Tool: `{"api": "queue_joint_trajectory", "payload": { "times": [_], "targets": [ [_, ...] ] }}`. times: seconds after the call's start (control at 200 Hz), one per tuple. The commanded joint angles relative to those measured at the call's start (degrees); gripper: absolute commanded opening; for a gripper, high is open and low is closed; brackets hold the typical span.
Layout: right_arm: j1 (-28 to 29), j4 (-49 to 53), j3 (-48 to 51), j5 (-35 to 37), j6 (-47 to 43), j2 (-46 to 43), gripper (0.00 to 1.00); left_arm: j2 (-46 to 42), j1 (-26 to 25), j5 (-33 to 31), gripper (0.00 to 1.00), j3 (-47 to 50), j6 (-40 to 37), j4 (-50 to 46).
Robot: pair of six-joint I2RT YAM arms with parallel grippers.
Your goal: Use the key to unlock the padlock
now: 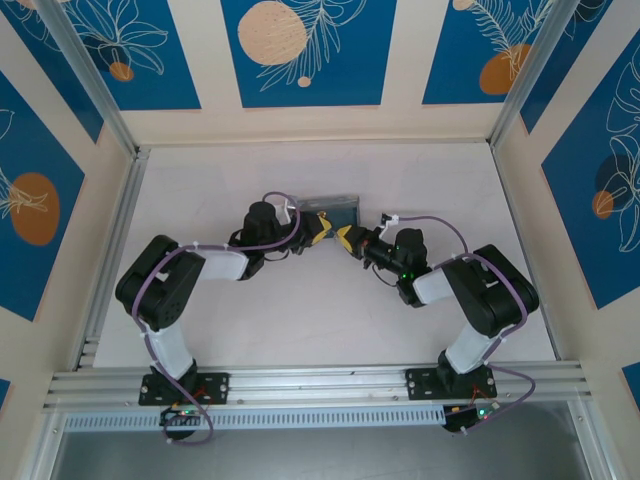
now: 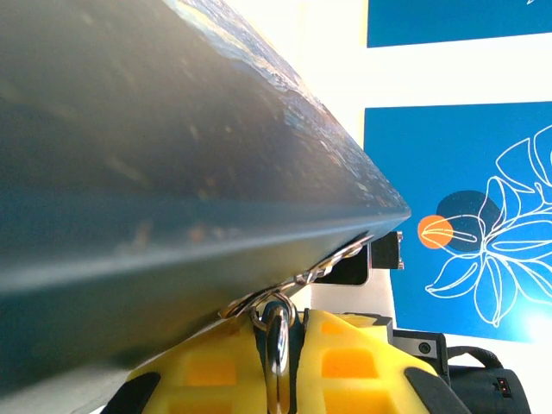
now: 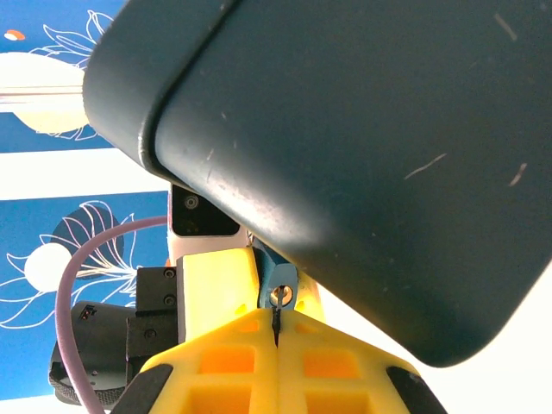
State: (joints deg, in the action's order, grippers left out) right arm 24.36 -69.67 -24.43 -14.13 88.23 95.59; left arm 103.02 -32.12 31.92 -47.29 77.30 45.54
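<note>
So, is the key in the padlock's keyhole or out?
Tip in, it seems: the key, held by the right gripper, meets the keyhole of the padlock. Depth: cannot tell.

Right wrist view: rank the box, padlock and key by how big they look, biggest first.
1. box, by far, though it is nearest the camera.
2. padlock.
3. key, a thin sliver.

Bright, even overhead light; wrist views blow out white behind the close, blurred box (image 2: 172, 172).
</note>
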Motion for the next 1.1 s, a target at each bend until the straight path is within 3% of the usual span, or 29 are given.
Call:
{"api": "queue_joint_trajectory", "payload": {
  "times": [0.0,0.705,1.095],
  "targets": [
    [0.69,-2.41,-1.70,1.29,0.35,0.83,0.00,-0.98,-0.19,1.48,0.00,0.48,-0.39,3.31],
    [0.46,-6.52,-4.68,-0.74,-1.78,9.56,0.00,-1.38,-0.75,1.98,0.00,-0.17,0.84,4.12],
    [1.13,0.57,-6.07,-0.84,-9.34,7.75,0.00,-1.51,-1.09,1.98,0.00,0.15,-0.02,3.07]
  ]
}}
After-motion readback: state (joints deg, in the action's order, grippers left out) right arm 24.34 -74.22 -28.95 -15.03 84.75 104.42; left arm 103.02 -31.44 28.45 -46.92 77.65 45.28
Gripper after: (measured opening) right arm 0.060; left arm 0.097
